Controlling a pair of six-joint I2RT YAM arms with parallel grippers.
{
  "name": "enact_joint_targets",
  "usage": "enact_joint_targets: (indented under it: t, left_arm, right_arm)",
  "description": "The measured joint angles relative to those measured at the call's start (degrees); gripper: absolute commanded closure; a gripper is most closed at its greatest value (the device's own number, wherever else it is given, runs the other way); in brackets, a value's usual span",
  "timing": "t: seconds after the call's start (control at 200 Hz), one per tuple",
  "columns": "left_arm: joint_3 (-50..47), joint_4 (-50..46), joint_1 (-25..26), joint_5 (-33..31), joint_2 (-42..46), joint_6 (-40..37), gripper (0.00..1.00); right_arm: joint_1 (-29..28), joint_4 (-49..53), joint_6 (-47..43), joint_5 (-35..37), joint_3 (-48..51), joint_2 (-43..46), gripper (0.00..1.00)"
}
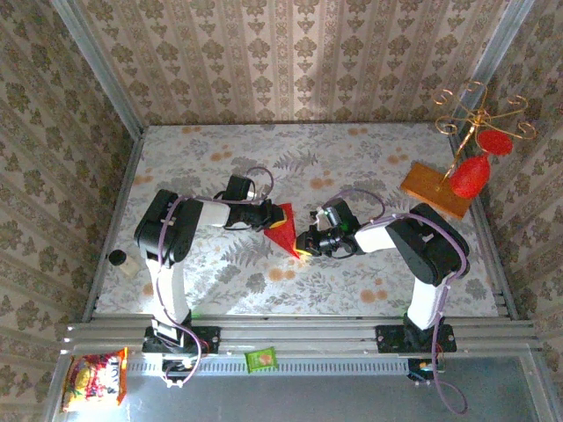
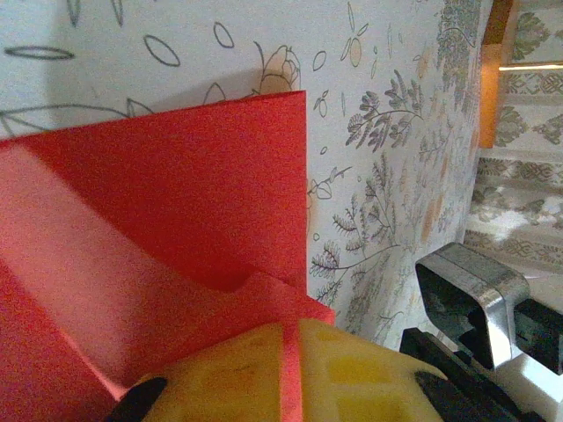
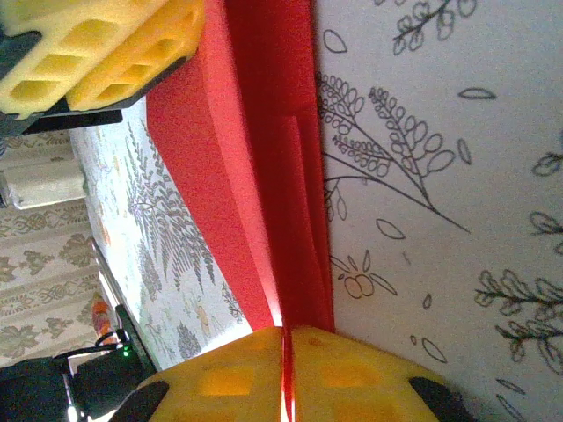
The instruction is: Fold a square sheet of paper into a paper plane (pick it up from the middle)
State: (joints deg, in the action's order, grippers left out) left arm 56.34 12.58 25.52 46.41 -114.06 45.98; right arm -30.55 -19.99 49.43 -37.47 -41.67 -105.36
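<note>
The folded red sheet of paper (image 1: 283, 230) sits mid-counter (image 1: 369, 158) between the arms. Left jaws pinch its left edge, right jaws its near tip, both clamped tight on it.

Near the middle of the table (image 1: 352, 158), a folded sheet of paper (image 1: 283, 229) is standing between the two grippers. The left gripper (image 1: 269, 216) is pinching it from the left. The right gripper (image 1: 303, 246) is pinching it from the right, nearer the arm bases. A wooden board (image 1: 437, 189) is lying at the far right, with a hanging ornament (image 1: 471, 176) overlapping its right end. A snack packet (image 1: 92, 378) is lying in front of the left base, off the table.
</note>
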Motion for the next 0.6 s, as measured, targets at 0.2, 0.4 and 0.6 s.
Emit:
enact_joint_targets:
  t: [0.2,0.4,0.6]
  left_arm:
    - [0.1,-0.2,0.0,0.1,-0.1,-0.5,0.87]
    - [0.1,-0.2,0.0,0.1,-0.1,-0.6,0.87]
    - [0.1,-0.2,0.4,0.1,-0.1,-0.6,0.87]
  right_arm:
    - [-0.3,0.6,-0.1,0.4,-0.1,1.7,0.63]
    - [-0.5,11.6,-2.9,5.3,-2.3,6.7,0.51]
    - [-1.0,20.4,-6.1,12.6,-9.0,8.6,0.47]
